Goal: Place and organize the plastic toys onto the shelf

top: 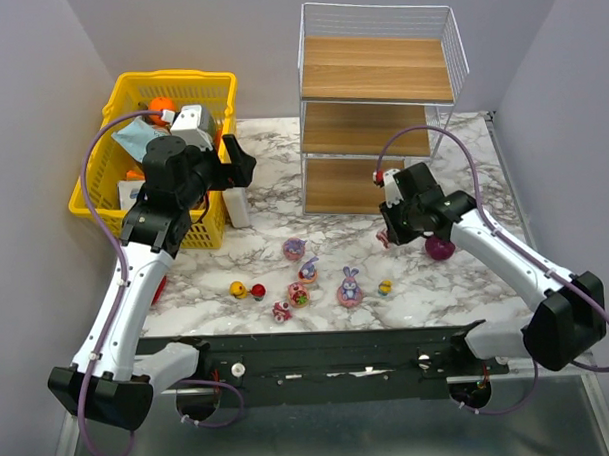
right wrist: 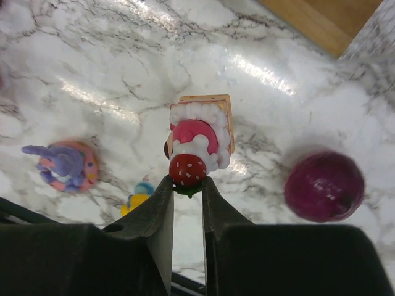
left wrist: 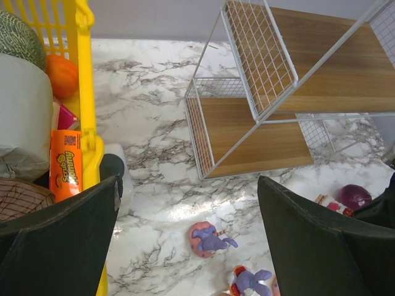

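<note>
Now the right gripper (right wrist: 187, 183) pinches the pink strawberry-topped toy (right wrist: 196, 139) by its strawberry end, the toy jutting beyond the fingertips (right wrist: 162, 203), near the purple ball (right wrist: 324, 185).

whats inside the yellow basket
In the yellow basket the left wrist view shows an orange round item, an orange packet and a pale rounded bundle. From above, the left arm covers much of the rest, so its bottom is hidden.
</note>
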Controlling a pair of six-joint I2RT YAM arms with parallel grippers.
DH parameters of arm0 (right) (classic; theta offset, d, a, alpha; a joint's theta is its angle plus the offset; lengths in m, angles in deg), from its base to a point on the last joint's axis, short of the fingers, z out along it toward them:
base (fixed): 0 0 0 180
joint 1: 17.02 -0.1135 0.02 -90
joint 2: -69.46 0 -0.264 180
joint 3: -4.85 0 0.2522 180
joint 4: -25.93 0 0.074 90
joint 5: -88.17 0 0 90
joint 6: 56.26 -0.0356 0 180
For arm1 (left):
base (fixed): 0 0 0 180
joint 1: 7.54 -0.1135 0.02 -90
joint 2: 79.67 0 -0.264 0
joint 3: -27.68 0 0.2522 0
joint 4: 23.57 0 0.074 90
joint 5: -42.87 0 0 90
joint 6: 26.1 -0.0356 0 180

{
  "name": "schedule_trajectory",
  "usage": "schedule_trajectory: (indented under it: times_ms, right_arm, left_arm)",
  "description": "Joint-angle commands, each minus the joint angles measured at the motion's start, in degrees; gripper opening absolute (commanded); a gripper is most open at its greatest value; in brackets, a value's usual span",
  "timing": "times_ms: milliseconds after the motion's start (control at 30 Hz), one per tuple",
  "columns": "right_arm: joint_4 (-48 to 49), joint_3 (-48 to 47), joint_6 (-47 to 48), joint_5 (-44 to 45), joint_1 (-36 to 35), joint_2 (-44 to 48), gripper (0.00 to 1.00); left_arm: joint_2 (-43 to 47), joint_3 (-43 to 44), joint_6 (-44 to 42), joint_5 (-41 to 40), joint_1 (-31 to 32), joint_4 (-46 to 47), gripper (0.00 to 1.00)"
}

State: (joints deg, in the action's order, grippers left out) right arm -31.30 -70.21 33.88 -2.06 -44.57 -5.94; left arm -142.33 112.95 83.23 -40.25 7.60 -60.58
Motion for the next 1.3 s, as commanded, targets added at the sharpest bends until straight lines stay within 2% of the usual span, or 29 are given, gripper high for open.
schedule_trajectory:
  times_ms: [0, 200, 433, 767, 867, 1000, 1267]
  right_arm:
    - [9.07, 1.87, 17.75, 1.64, -0.22, 2.96, 0.01]
    - [14.2, 9.97, 28.23, -7.14, -0.31, 9.91, 0.01]
    - [10.51, 9.63, 26.58, -19.01, -0.31, 7.02, 0.01]
    - [4.36, 5.41, 22.98, -16.48, -0.31, -3.52, 0.01]
    - [2.77, 4.26, 22.45, -15.33, -0.31, -6.07, 0.06]
    - [1.02, 2.15, 21.57, -14.45, -0.31, -8.71, 0.3]
    - [3.91, 3.99, 19.63, -13.4, -0.31, -5.38, 0.42]
  left_arm:
    - [1.39, 1.09, -0.17, 2.18, -0.02, 0.48, 0.99]
    - [1.57, 0.13, 0.44, 3.14, -0.02, 1.01, 0.99]
    - [1.39, -0.49, 0.53, 3.67, -0.02, 0.83, 0.99]
    - [1.83, -1.19, 0.71, 4.11, -0.02, 0.74, 0.99]
    - [1.66, -1.28, 0.79, 4.29, -0.02, 0.83, 0.99]
    - [1.57, -1.19, 0.71, 4.38, -0.02, 0.66, 0.99]
    - [1.74, -1.54, 0.44, 4.11, -0.02, 0.57, 0.99]
